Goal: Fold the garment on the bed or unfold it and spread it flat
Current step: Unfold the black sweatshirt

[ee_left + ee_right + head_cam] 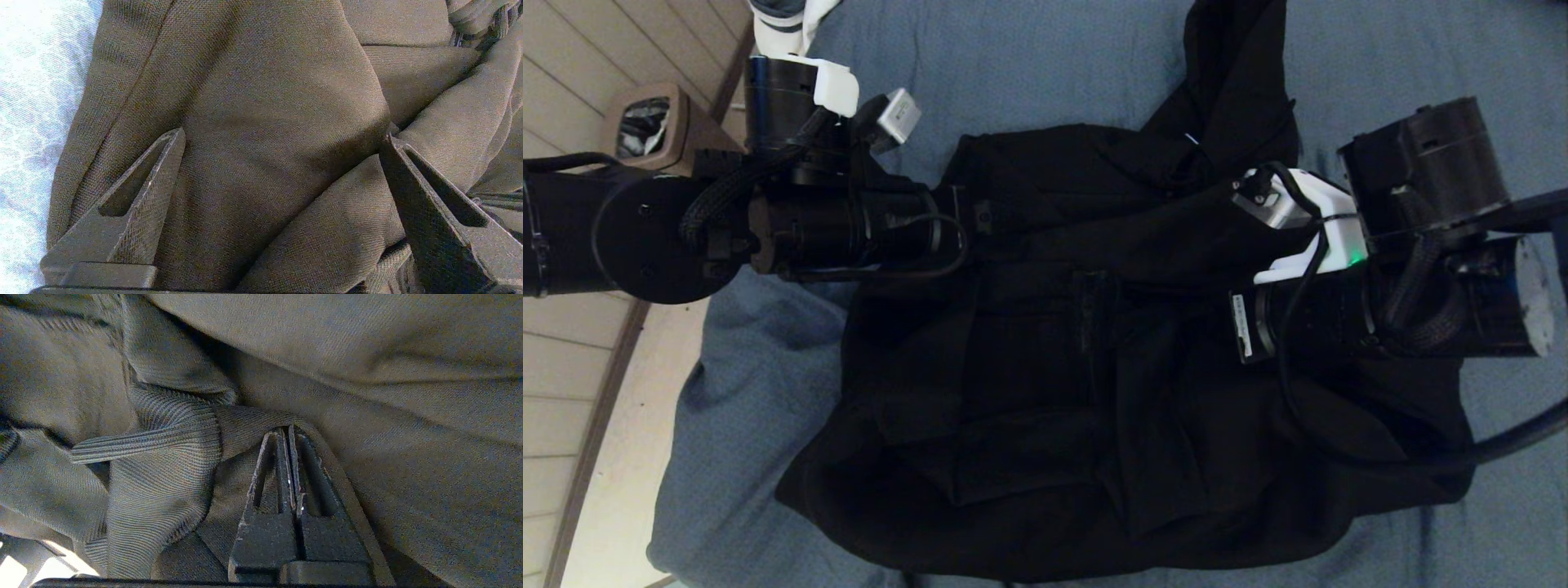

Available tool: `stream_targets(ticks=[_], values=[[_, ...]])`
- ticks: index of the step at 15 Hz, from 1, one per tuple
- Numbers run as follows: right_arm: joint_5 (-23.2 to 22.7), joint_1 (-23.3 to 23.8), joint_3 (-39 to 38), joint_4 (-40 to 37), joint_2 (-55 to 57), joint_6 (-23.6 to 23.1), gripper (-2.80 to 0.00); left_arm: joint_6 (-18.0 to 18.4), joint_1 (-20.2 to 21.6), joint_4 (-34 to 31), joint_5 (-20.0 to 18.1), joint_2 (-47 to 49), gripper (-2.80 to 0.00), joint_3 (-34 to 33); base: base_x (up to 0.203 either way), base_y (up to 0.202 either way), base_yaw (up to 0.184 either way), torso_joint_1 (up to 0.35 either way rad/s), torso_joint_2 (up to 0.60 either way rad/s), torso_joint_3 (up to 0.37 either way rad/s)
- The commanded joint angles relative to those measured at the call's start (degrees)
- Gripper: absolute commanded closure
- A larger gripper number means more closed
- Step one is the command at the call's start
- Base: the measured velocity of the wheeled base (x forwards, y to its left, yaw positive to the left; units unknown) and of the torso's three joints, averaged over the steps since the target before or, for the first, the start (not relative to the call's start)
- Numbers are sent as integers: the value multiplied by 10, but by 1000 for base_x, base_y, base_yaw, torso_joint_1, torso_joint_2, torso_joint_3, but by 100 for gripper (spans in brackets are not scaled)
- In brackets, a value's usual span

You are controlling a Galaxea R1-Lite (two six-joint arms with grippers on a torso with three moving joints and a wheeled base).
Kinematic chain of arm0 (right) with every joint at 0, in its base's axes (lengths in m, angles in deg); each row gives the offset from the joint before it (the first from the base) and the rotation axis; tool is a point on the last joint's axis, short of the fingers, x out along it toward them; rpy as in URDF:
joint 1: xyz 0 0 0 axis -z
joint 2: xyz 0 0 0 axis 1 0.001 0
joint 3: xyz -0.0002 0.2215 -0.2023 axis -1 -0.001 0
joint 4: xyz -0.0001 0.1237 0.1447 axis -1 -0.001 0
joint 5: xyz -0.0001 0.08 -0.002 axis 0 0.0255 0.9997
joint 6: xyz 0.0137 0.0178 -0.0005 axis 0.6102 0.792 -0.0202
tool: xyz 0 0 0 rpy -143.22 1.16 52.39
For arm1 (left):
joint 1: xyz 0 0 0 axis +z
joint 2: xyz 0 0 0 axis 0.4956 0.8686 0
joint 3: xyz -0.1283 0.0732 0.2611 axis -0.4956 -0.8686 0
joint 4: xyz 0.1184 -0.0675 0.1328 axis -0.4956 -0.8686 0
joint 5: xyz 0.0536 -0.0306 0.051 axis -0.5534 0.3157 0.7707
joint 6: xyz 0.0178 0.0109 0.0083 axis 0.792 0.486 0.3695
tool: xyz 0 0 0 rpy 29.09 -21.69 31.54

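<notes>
Head view shows the garment (1094, 392), a black hoodie, lying crumpled on the blue-grey bed (1029, 57), covering the middle of the sheet. Its long axis runs from left to right across the bed, with a narrower black part, a sleeve or the hood, trailing away to the far side; which end is the hem I cannot tell. Folds and a pocket-like panel cross the garment's middle.

The left gripper (282, 139) sits over the garment's left edge, close to the strip of sheet beside it. Its two fingers (159, 183) stand wide apart, and cloth bulges up between them, but they clamp nothing.

The right gripper (288, 433) is over the garment's right side. Its fingers are pressed together, and a ribbed band of the garment wraps tight around their tips, so they look pinched on a fold of the cloth.

Beyond the bed's left edge lies pale wooden floor (572, 49), with a small brown bin (649, 126) standing on it.
</notes>
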State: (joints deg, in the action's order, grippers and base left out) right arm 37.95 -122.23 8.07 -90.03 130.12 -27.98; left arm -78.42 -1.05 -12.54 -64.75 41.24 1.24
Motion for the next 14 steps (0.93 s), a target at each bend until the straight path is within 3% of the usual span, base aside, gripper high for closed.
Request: stream_targets(ticks=[1,7,10,14], values=[[0,-5,-15,-9,-25,0,0,-1,0,1,-1,0,-280,9,0,0,0,0,0,0],[-5,-22,-147,-126,-175,-3,0,-2,0,-14,-3,39,-280,71,0,0,0,0,0,0],[-7,-22,-240,-134,-200,-13,0,-3,0,-14,-4,62,-280,89,0,0,0,0,0,0],[-84,-23,-337,-134,-216,-17,0,-14,1,-13,-3,81,-280,105,0,0,0,0,0,0]])
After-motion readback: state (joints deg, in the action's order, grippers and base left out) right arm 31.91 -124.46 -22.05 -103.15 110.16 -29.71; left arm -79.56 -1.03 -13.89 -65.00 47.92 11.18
